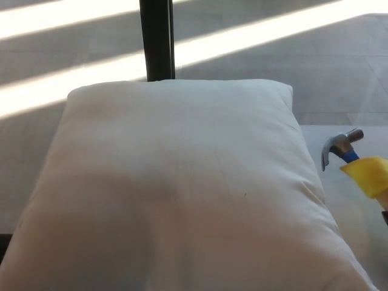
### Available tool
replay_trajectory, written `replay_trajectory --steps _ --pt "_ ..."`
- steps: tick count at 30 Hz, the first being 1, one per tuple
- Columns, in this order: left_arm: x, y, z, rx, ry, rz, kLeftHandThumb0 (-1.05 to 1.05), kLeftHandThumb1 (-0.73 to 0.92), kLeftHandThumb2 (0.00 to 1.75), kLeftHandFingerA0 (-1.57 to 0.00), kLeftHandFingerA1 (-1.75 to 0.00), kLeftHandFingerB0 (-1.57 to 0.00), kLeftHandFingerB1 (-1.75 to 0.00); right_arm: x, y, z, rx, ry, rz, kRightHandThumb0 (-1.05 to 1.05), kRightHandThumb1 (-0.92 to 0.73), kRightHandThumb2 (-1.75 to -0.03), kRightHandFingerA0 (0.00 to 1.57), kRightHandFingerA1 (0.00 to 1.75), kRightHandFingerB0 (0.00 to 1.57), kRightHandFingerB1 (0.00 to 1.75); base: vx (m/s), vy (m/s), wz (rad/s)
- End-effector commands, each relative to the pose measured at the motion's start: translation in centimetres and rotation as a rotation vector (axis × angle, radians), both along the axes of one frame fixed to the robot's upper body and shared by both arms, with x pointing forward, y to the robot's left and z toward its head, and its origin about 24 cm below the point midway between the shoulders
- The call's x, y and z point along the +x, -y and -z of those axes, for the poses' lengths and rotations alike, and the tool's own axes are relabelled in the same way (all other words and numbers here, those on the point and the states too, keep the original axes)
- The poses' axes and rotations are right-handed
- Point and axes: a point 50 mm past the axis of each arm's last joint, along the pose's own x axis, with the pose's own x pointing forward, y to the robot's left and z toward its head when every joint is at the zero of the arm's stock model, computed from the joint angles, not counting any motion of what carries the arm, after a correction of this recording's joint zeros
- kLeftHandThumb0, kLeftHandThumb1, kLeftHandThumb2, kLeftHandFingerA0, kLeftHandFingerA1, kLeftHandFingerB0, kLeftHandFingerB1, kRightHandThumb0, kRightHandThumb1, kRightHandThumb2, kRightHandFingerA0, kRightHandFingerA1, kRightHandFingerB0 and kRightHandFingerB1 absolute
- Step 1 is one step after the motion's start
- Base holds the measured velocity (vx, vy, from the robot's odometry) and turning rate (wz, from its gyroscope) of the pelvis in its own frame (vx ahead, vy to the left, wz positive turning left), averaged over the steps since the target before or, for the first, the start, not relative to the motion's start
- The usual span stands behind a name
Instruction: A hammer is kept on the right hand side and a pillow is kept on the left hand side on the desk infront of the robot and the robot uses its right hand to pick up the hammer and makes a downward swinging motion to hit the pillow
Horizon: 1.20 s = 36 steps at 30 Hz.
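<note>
White pillow (182,194) fills most of the head view, lying flat on the desk (339,212) w/ its far edge toward a dark upright post (157,39); sunlit stripes cross the floor (273,66) beyond; hammer (351,157) at pic right, just beside pillow's right edge, not touching it; grey metal head up and left, claw curving down, blue neck, yellow grip running off frame; right hand barely visible at the edge, so can't tell finger state; left hand out of frame.
</note>
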Motion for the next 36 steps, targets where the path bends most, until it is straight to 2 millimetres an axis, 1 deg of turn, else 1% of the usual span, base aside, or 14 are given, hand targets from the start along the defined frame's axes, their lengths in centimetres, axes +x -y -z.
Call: replay_trajectory --steps 1,4,5,8,13,15,19,20,22,23,28,31,33,36 --pt "-0.5 -0.8 -0.7 0.05 0.036 0.012 -0.52 0.73 0.62 -0.61 -0.46 -0.61 -0.44 0.2 -1.1 -0.7 0.302 0.086 0.023 -0.21 -0.56 -1.17 0.96 1.75 0.76 1.61 0.0 0.0 0.0" --pt "-0.9 -0.9 -0.5 0.039 0.031 -0.002 -0.52 0.72 0.62 -0.61 -0.44 -0.6 -0.43 1.1 -2.9 -2.7 0.464 0.146 -0.036 -0.21 -0.66 -1.13 0.96 1.75 0.61 1.75 0.0 0.0 0.0" --pt "-0.9 -0.9 -0.5 0.04 0.03 0.001 -0.52 0.73 0.62 -0.61 -0.44 -0.59 -0.43 1.3 -3.5 -3.2 0.505 0.162 -0.051 -0.23 -0.81 -0.96 0.92 1.75 0.6 1.75 0.0 0.0 0.0" --pt "-1.0 -0.8 -0.5 0.045 0.026 0.012 -0.51 0.74 0.62 -0.62 -0.45 -0.58 -0.43 2.0 -5.4 -4.8 0.641 0.196 -0.079 -0.27 -0.9 -0.79 0.93 1.75 0.55 1.75 0.0 0.0 0.0" --pt "-1.2 -0.7 -0.3 0.039 0.016 0.0 -0.53 0.72 0.62 -0.62 -0.45 -0.61 -0.43 2.6 -8.2 -7.2 0.826 0.247 -0.134 -0.32 -0.91 -0.74 0.98 1.75 0.62 1.75 0.0 0.0 0.0" --pt "-1.5 -0.7 -0.2 0.032 0.014 -0.007 -0.53 0.72 0.62 -0.62 -0.44 -0.61 -0.43 2.8 -9.7 -8.6 0.856 0.266 -0.17 -0.4 -0.89 -0.64 1.03 1.75 0.47 1.75 0.0 0.0 0.0" --pt "-1.6 -0.6 -0.2 0.035 0.011 -0.001 -0.52 0.73 0.63 -0.62 -0.46 -0.59 -0.43 3.1 -10.6 -10.4 0.876 0.301 -0.213 -0.38 -0.92 -0.67 1.02 1.75 0.53 1.75 0.0 0.0 0.0" --pt "-2.0 -0.6 -0.2 0.032 0.011 -0.016 -0.52 0.73 0.62 -0.64 -0.47 -0.61 -0.44 3.4 -11.1 -11.4 0.877 0.332 -0.27 -0.34 -0.83 -0.9 1.01 1.75 0.66 1.75 0.0 0.0 0.0" --pt "-2.0 -0.6 -0.2 0.032 0.011 -0.017 -0.52 0.73 0.62 -0.64 -0.47 -0.61 -0.44 3.4 -11.2 -11.6 0.879 0.332 -0.275 -0.34 -0.83 -0.9 1.01 1.75 0.66 1.75 0.0 0.0 0.0" --pt "-2.2 -0.7 -0.1 0.027 0.002 -0.017 -0.52 0.73 0.62 -0.63 -0.45 -0.6 -0.43 3.8 -11.6 -13.5 0.883 0.366 -0.325 -0.32 -0.8 -0.92 1.01 1.75 0.69 1.75 0.0 0.0 0.0" --pt "-2.1 -0.7 -0.2 0.041 -0.003 -0.008 -0.52 0.73 0.62 -0.62 -0.44 -0.59 -0.43 4.2 -12.1 -15.4 0.9 0.374 -0.365 -0.35 -0.8 -0.92 1.02 1.75 0.67 1.75 0.0 0.0 0.0" --pt "-2.5 -0.7 -0.1 0.024 -0.005 -0.012 -0.52 0.73 0.62 -0.6 -0.44 -0.57 -0.42 4.5 -12.8 -17.4 0.902 0.395 -0.402 -0.35 -0.79 -0.88 0.99 1.75 0.54 1.75 0.0 0.0 0.0" --pt "-2.6 -0.6 0.0 0.026 -0.012 -0.017 -0.53 0.72 0.62 -0.62 -0.45 -0.63 -0.44 4.9 -13.5 -19.1 0.94 0.425 -0.47 -0.31 -0.68 -1.14 1.01 1.75 0.68 1.75 0.0 0.0 0.0" --pt "-2.7 -0.6 0.0 0.025 -0.011 0.01 -0.53 0.74 0.63 -0.6 -0.45 -0.58 -0.43 5.3 -14.4 -21.2 0.939 0.452 -0.515 -0.34 -0.62 -1.14 1.02 1.75 0.7 1.75 0.0 0.0 0.0"
